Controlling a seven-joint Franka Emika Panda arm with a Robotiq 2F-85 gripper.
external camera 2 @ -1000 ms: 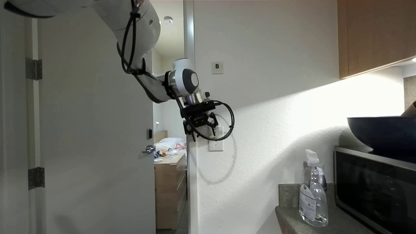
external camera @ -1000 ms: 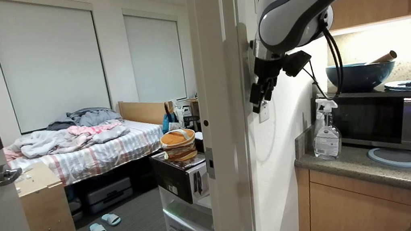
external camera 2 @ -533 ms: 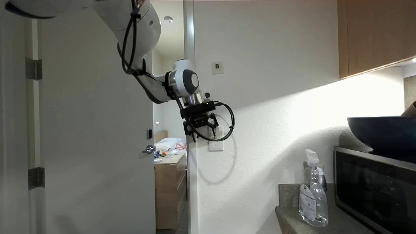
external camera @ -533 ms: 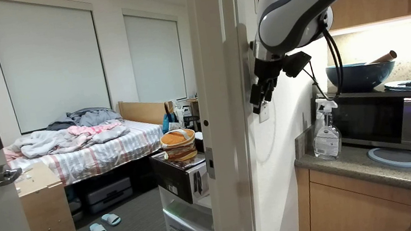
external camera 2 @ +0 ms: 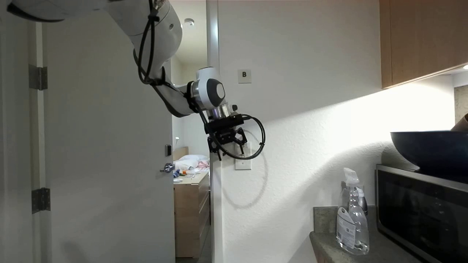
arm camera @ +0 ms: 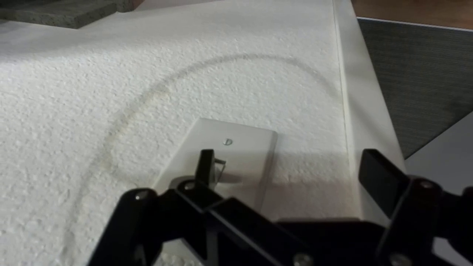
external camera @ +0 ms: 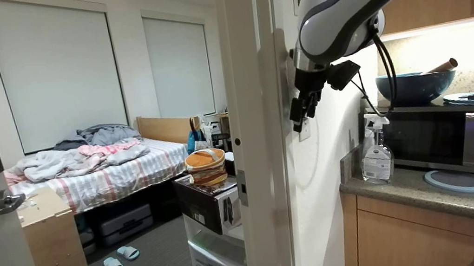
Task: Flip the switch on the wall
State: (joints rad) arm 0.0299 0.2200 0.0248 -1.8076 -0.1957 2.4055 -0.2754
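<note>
As I look past the arm (external camera: 356, 16) in an exterior view, my gripper (external camera: 304, 121) sits close in front of the wall (external camera: 315, 187), partly hiding the switch (external camera: 306, 133). Just left of it stands the door frame (external camera: 262, 148), with a bed (external camera: 125, 173) far beyond. To the right, well apart from the gripper, the surface (external camera: 407, 186) carries a spray bottle (external camera: 377, 166) and a microwave (external camera: 420, 136) with a dark blue bowl (external camera: 416, 88) on top.

In an exterior view I find the switch on the wall to the right of the door (external camera 2: 109, 138); the gripper and a loop of black cable (external camera 2: 262, 144) come between me and it, so I see only part of its face. A square sign (external camera 2: 244, 76) marked B is fixed farther up the wall.

In the wrist view I have the gripper spread, its fingers (arm camera: 205, 166) well apart. The left one in this view hangs over the switch, right beside the toggle (arm camera: 218, 170); I cannot tell whether they touch. The right one is off the switch, in front of the door frame.
</note>
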